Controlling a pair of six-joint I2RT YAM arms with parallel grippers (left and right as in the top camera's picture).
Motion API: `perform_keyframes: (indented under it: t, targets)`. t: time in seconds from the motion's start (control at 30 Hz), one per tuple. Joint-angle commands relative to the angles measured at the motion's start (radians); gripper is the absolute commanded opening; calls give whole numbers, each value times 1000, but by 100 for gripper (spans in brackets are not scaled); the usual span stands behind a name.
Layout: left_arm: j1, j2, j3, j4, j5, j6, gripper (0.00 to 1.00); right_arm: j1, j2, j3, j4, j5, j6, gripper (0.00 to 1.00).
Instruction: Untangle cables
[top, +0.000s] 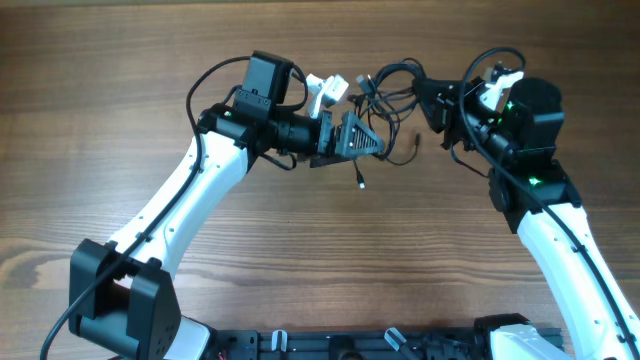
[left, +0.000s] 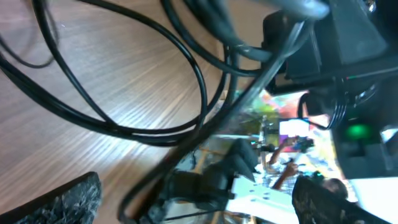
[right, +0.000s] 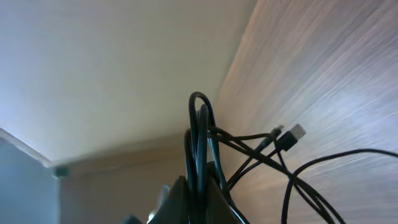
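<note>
Clamping tight w/ R gripper (right: 196, 200): fingers fully closed on a bunch of the cables (right: 200, 134). Rising out of the pinch as a narrow loop, then fanning off right over the bench (right: 336, 62). Carrying a flat silvery plug (right: 297, 132) on one strand just right of that loop; lying on the wood or lifted off it, can't tell.

From overhead: bunching the cables (top: 388, 85) at far centre of the bench, btwn the two grippers, w/ loops spreading left and nearward from R gripper (top: 435, 100). Trailing one strand toward the near side, ending in a small plug tip (top: 358, 181) on the wood just near of L gripper (top: 372, 140).

Hovering L gripper wide open, fingers spread as far as poss., pointing right at the tangle from its near-left side. Gripping nothing. In L wrist view: showing the finger pads (left: 68, 199) at the bottom corners, well apart, w/ several dark loops crossing the gap above the wood. Touching the fingers or only passing in front of them, can't tell; too blurred.
</note>
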Motion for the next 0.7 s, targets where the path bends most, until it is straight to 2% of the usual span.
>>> perform_keyframes:
  t: [0.0,0.1,0.3,0.4,0.53,0.6,0.67]
  targets:
    - [-4,-2,8,35,33,-91,99,-1,10,15,22,1,118,4]
    - [-5,-2,8,28,-39,-90,97,-1,10,15,25,-22,106,4]
    - [-6,-2,8,-130,-439,-89,93,-1,10,15,23,35,34,4]
    - [-6,-2,8,-196,-587,-90,91,-1,10,15,23,56,57,4]
    - [-6,-2,8,-243,-616,-90,92,1,10,15,3,45,116,4]
    - [-6,-2,8,-259,-616,-88,92,13,10,15,-82,33,69,4]
    - [-5,-2,8,-271,-617,-80,92,23,10,15,-236,90,-36,4]
